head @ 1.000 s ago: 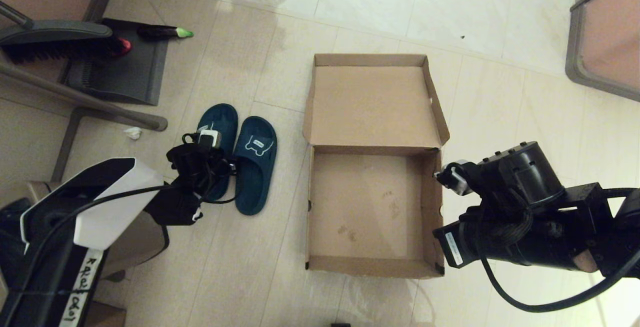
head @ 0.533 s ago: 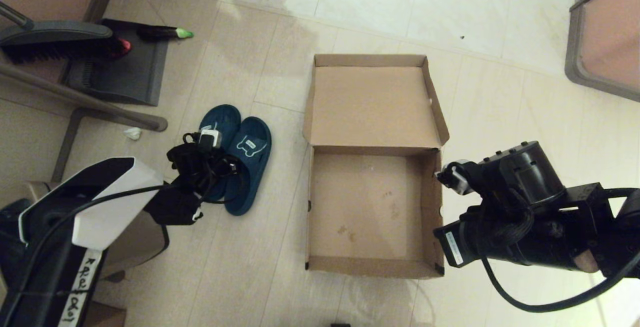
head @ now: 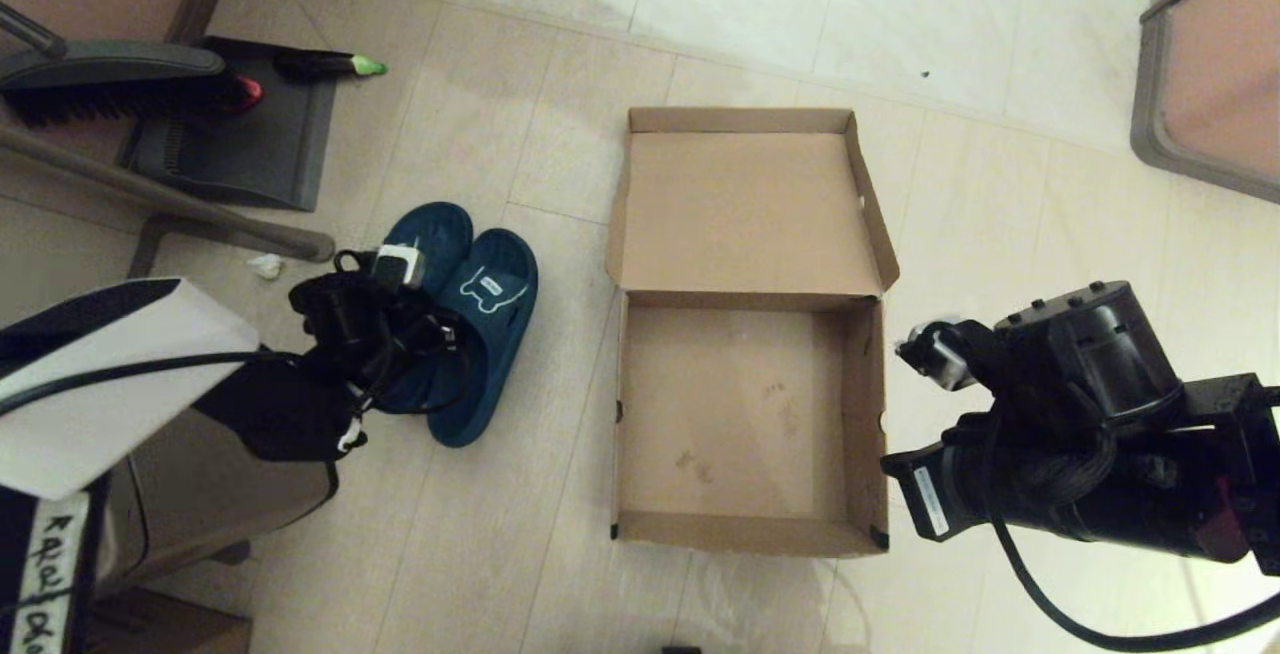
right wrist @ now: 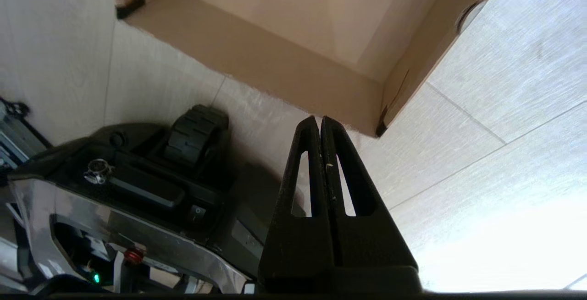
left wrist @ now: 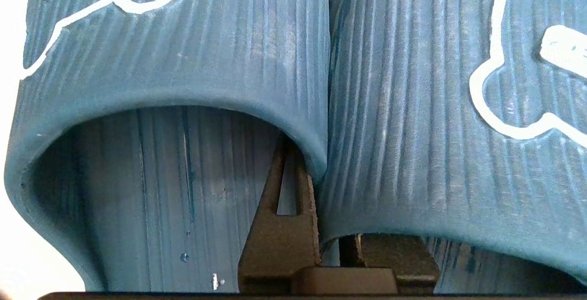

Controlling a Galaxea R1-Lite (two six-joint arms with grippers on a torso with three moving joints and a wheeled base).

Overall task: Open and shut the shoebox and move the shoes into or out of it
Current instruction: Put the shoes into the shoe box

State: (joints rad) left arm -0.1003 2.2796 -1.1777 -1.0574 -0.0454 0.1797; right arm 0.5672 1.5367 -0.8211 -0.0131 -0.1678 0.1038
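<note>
- Pinching the inner strap edges of both shoes (left wrist: 284, 61) together, the left gripper (left wrist: 321, 199) has one finger (left wrist: 279, 226) inside one slipper's strap opening and the other tucked under the neighbouring strap.
- Shoes, head view: the pair (head: 470, 314) hangs side by side and touching just off the floor (head: 560, 54), to the left of the shoebox (head: 750, 524) and apart from it; the left gripper (head: 400, 334) sits over their heel ends.
- Shoebox: open, with the lid (head: 745, 209) folded back flat on the far side; the tray holds nothing but a few dark smudges.
- Right gripper (right wrist: 323, 123): fingers pressed together with nothing between them, hovering just off the near right corner of the shoebox (right wrist: 385, 102); in the head view it shows, right of the shoebox.
- Dustpan (head: 240, 144) and brush (head: 110, 84): on the floor well left of the shoebox, beyond the shoes.
- Crumpled white scrap (head: 265, 266): on the floor left of the shoes, farther from the shoebox.
</note>
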